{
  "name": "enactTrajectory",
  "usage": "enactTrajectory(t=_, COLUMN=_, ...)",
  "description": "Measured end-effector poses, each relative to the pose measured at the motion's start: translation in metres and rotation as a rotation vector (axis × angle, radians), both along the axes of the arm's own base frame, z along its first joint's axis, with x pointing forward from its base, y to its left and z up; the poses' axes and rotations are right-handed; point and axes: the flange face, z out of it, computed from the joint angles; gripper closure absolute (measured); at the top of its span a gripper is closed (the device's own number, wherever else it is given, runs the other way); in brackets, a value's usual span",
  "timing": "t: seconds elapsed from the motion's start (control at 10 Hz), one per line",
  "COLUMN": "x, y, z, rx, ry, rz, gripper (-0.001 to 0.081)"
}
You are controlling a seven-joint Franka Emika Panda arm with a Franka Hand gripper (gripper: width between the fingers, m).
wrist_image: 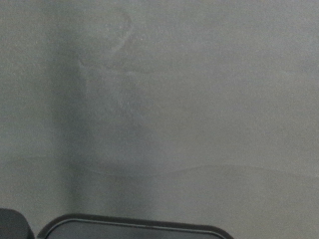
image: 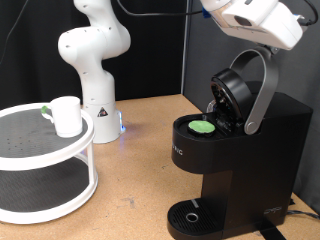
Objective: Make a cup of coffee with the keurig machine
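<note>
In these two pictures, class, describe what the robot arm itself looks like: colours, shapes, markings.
The glossy white robot arm is built of rounded, bulbous segments on a flared conical base, which carries a small dark mark and a blue light glowing at its foot. A white, blocky casing with a dark round opening shows at the exterior view's top right. The tool is not visible.

Looking like a robotics lab or test bench rather than a home kitchen: a white robot arm (image: 90, 55) is standing bolted onto a plain brown wooden surface (image: 135, 165), with black curtain backdrop (image: 30, 45) hanging behind the arm. A matte-black keurig machine (image: 240, 150) with its lid raised and a white two-tier round stand (image: 45, 165) carrying a small white cup (image: 66, 116) are sitting staged on that bare bench. The wrist view is showing a blank grey wall (wrist_image: 159, 100) above some dark, rounded edges.
</note>
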Motion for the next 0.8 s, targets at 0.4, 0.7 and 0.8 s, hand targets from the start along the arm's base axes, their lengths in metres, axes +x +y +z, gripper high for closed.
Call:
enactTrajectory(t=0.4, x=0.001, y=-0.016, z=0.002, rx=0.011, ry=0.010, rz=0.002, gripper=0.0805)
enactTrajectory(t=0.7, x=-0.001, y=-0.040, z=0.004, rx=0.015, ry=0.004, rz=0.028, gripper=0.0805)
enactTrajectory(t=0.8, x=-0.002, y=-0.049, z=0.004, rx=0.013, ry=-0.004, rz=0.034, gripper=0.0805)
